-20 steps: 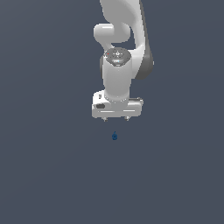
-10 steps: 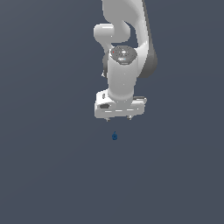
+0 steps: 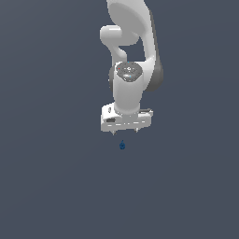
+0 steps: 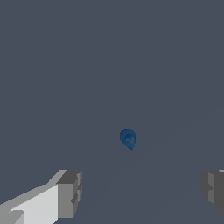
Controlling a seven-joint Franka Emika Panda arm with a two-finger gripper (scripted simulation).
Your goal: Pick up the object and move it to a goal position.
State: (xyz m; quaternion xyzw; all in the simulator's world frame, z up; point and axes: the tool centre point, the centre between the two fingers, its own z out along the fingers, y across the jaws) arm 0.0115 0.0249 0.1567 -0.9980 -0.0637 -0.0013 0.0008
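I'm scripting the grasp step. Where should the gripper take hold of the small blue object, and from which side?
Probably straight down from above, pinching the dark blue object across its narrower width. It lies alone on the flat surface, and the open gripper has far more gap between its fingers than it needs.

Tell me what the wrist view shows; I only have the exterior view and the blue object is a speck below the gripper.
Observer: In the wrist view the blue object is teardrop-shaped, rounded at one end and tapering to a point at the other.
Operator: Report the fingers.
Observer: Two grey fingertips show at opposite sides of the wrist view with a wide gap between them, so the gripper is open.
Operator: State whether the object sits in that gap.
Observer: It lines up between the two fingertips but lies apart from them, touching neither; nothing is gripped.
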